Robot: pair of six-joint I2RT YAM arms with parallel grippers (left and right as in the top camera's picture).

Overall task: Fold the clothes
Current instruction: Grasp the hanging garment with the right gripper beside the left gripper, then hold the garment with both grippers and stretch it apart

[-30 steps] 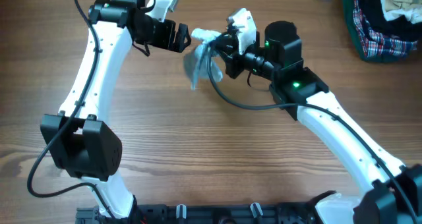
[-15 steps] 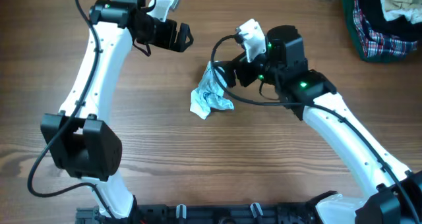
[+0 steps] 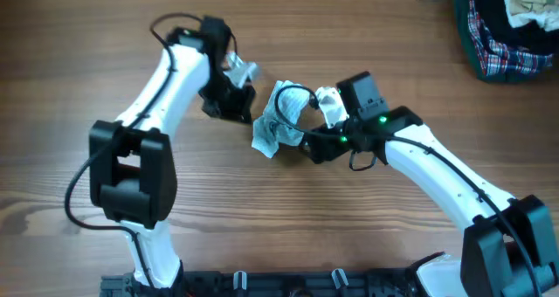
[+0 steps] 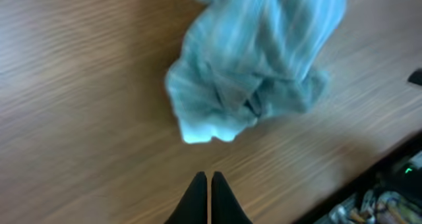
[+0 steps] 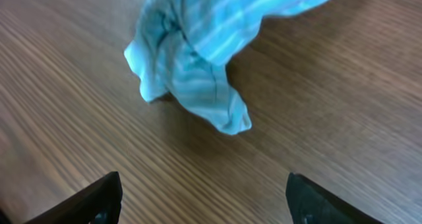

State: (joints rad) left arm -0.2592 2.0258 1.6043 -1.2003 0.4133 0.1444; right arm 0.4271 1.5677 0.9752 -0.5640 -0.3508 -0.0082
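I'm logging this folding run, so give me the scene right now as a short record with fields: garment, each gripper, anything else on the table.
garment: pale blue striped, crumpled on the table, unfolded
left gripper: shut, empty, beside garment
right gripper: open, empty, facing garment
other: plaid clothes heap at table's far right corner

From overhead I get soft, even light across the table [image 3: 262, 236], with no glare and only faint shadows hugging the arms [image 3: 454, 179]. That view is sharp out to the table's edges, except for my moving left arm, which is blurred. My left wrist view is smeared: the clothes [image 4: 254, 59] and the wood grain both run soft. The right wrist view is dimmer. The clothes throw a soft shadow just beside them, and on the right gripper [image 5: 203, 179] the fingers [image 5: 99, 201] show as featureless black.
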